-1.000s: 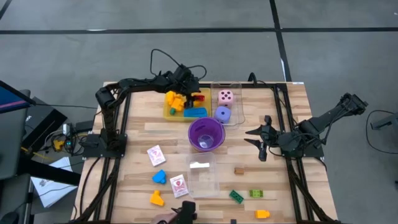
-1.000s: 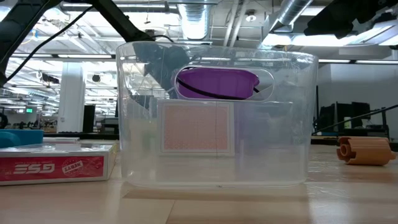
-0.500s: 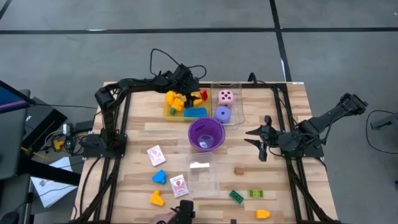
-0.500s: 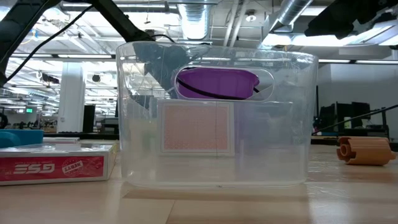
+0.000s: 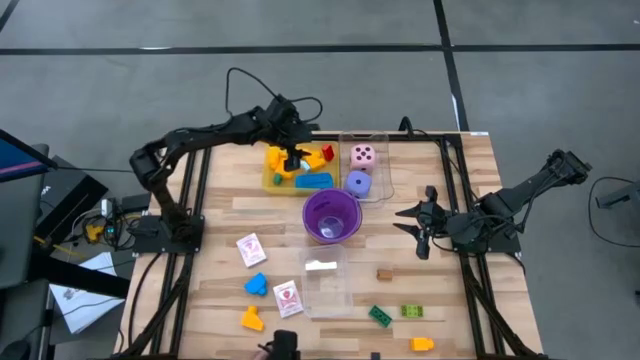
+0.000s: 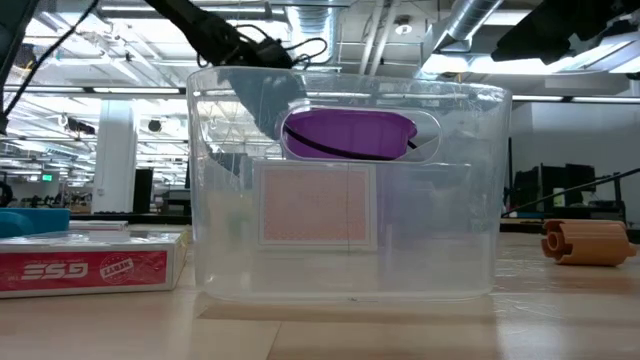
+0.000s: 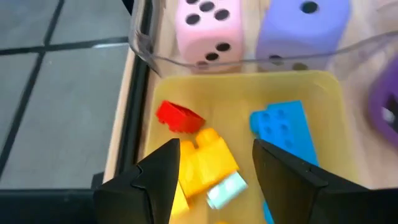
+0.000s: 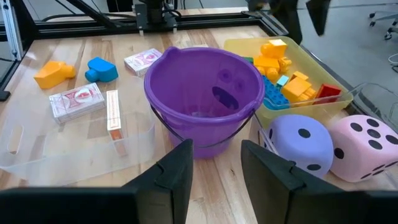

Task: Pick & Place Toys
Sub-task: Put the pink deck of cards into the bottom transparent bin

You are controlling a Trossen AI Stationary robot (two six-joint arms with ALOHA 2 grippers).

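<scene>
My left gripper (image 5: 293, 160) hovers open over the yellow tray (image 5: 268, 180) at the table's far side. In the left wrist view its fingers stand apart (image 7: 214, 149) above a yellow brick (image 7: 208, 163), a red brick (image 7: 179, 117) and a blue brick (image 7: 286, 127), all lying in the tray. A pink die (image 5: 363, 155) and a purple die (image 5: 357, 183) sit in a clear tray beside it. Cards (image 5: 250, 248) (image 5: 288, 297) and loose bricks (image 5: 257, 284) (image 5: 379, 315) lie on the near half of the table. My right gripper (image 5: 412, 222) waits open at the right, facing the purple cup (image 8: 202, 93).
The purple cup (image 5: 331, 216) stands mid-table. Just nearer, a second clear tray (image 5: 325, 285) holds one card. A brown piece (image 5: 384, 274), a green brick (image 5: 412, 311) and orange bricks (image 5: 422, 343) (image 5: 251, 319) lie near the front edge. A red card box (image 6: 85, 268) fills the low view's left.
My left gripper has risen out of the yellow tray and stands higher above it, with the arm's elbow swung toward the table's left edge. The bricks stay in the tray.
</scene>
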